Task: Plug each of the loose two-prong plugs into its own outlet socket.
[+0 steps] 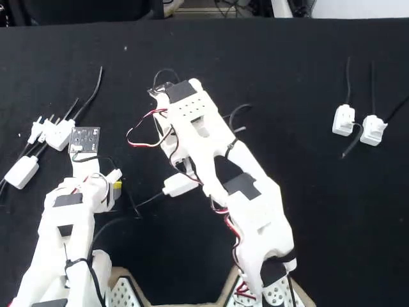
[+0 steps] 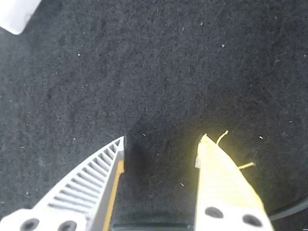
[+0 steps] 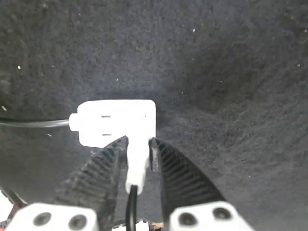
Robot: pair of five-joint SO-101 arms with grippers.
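**Right gripper** [image 3: 138,143]: the jaws are nearly closed and clamp the narrow body of a white plug [image 3: 137,163]. The plug's black cord [image 3: 131,204] runs back between the two dark fingers. The front end of the plug touches the long side of a white outlet socket [image 3: 115,122]. The socket lies flat on the black mat [image 3: 240,72] with two slot marks facing up. Whether the prongs are seated cannot be determined. The socket cable [image 3: 33,123] leaves from the socket's rounded end.

In the high view the same outlet socket [image 1: 180,185] sits near the table centre, toward 7 o'clock, under the right arm [image 1: 217,160]. Its cable leads off toward 8 o'clock.

**Left gripper** [image 2: 162,139]: the jaws are wide apart with nothing between them, over bare mat. One finger is white [image 2: 91,183] and the other is yellow [image 2: 224,178]. In the high view this gripper [image 1: 115,180] is at 8 o'clock on the table. A small grey dotted plate [image 1: 85,139] lies just beyond it, toward 11 o'clock.

**Other parts on the table:**
- At 9 o'clock, a cluster of loose white plugs [image 1: 54,132] and a white socket block [image 1: 22,171] lie with their black cords.
- At 3 o'clock, two white connector bodies [image 1: 344,119] [image 1: 374,130] lie just beside each other. Each has a black cord leading toward 12 o'clock.
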